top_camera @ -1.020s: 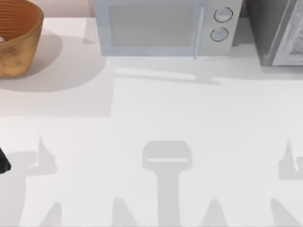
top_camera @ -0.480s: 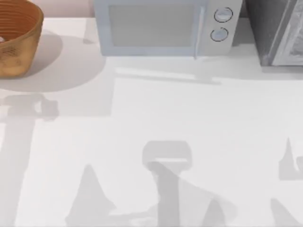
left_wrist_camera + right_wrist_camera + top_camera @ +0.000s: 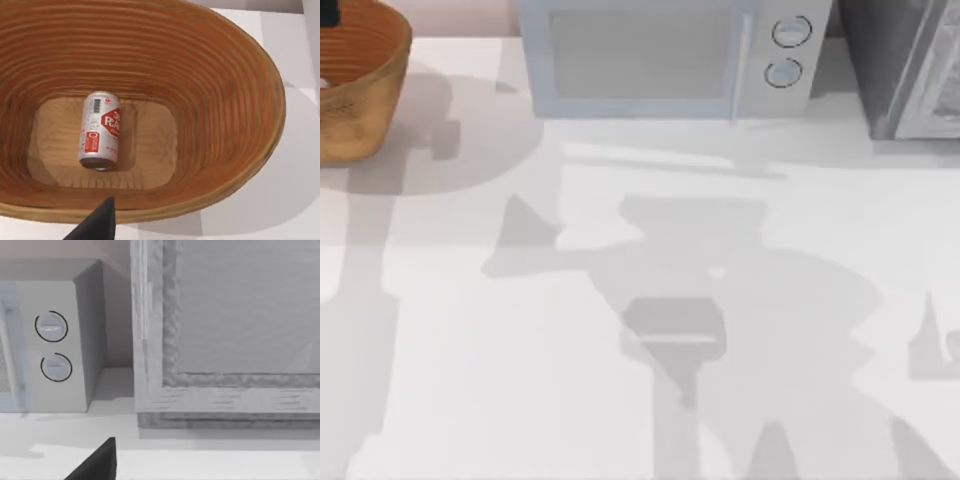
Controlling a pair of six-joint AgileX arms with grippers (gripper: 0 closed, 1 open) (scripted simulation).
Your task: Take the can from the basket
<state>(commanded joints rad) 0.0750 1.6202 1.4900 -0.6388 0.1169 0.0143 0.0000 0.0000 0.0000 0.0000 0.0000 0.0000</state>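
The basket (image 3: 365,95) is a tan-orange ribbed bowl at the table's far left back corner. A dark part of my left gripper (image 3: 328,12) shows just above its rim. In the left wrist view the basket (image 3: 220,90) lies below me. The can (image 3: 100,131), silver with a red label, lies on its side on the basket's flat floor. One dark fingertip (image 3: 99,222) of the left gripper hangs over the near rim, well above the can. Nothing is beside or between the fingers, so the gripper is open and empty.
A grey-white microwave (image 3: 660,60) with two round knobs stands at the back centre. A grey cabinet (image 3: 910,70) stands at the back right. In the right wrist view the parked right arm's dark fingertip (image 3: 100,460) faces the microwave's knobs (image 3: 52,347) and the cabinet (image 3: 225,340).
My left arm has swung from the table's left front edge back toward the basket, and its shadow has swept up the table with it. The right arm's shadow has not moved.
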